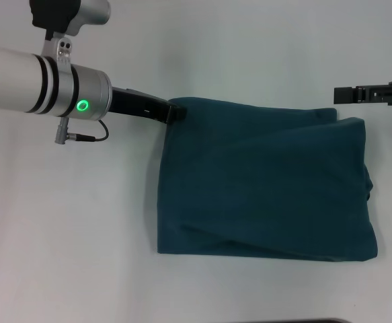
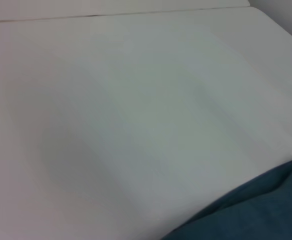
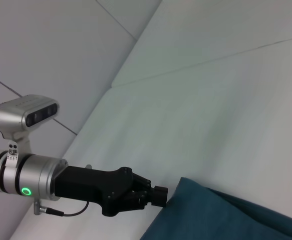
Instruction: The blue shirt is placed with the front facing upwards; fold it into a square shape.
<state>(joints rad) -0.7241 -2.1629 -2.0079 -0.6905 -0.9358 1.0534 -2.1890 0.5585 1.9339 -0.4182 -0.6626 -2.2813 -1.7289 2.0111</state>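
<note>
White table (image 1: 68, 229): blue shirt (image 1: 263, 182) folded, long axis left-right. Your left gripper (image 1: 177, 113) pinches its far-left corner; right gripper (image 1: 347, 95) (jaw state unreadable) hovers off the far-right corner.

No readable text, labels, brands or numbers anywhere. Blue shirt (image 1: 263, 182) shows plain teal cloth only; no lettering or neck label turned into view.
</note>
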